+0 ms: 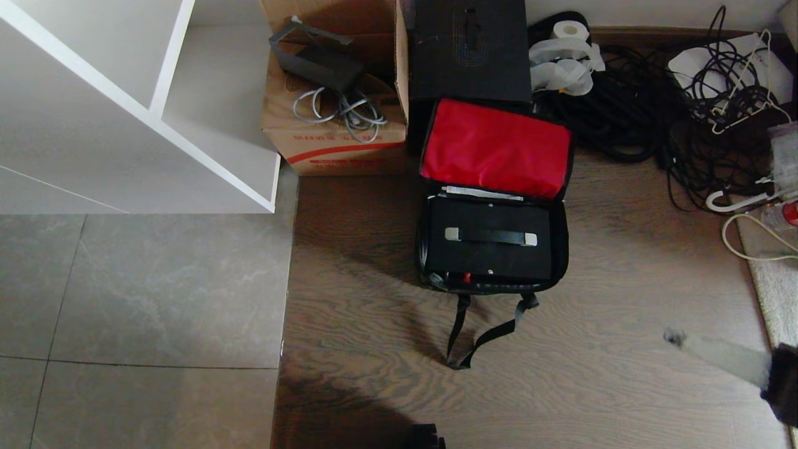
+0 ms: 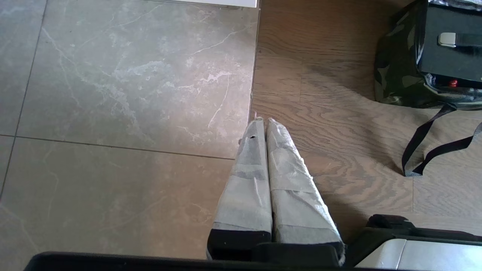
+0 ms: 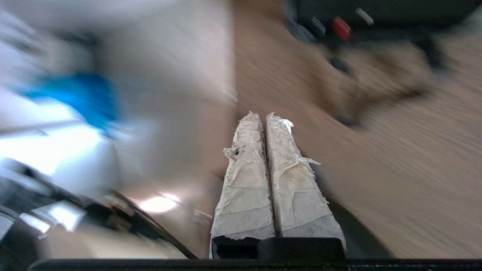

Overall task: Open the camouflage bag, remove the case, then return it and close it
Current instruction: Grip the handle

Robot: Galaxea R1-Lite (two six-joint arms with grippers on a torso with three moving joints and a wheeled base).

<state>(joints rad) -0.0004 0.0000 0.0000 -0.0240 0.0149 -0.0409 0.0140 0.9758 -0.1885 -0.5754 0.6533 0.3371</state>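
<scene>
The camouflage bag stands open on the wooden floor, its lid flipped back so the red lining faces up. The black case sits inside it, handle on top. Two black straps trail toward me. My right gripper hangs blurred at the lower right, well clear of the bag, fingers shut and empty. My left gripper is parked over the seam between tile and wood, shut on nothing. The left wrist view shows the bag's camouflage side and the case off to the right.
A tall black box stands right behind the bag, a cardboard box with cables beside it. A white shelf unit fills the far left. Tangled black cables and a pale rug lie on the right.
</scene>
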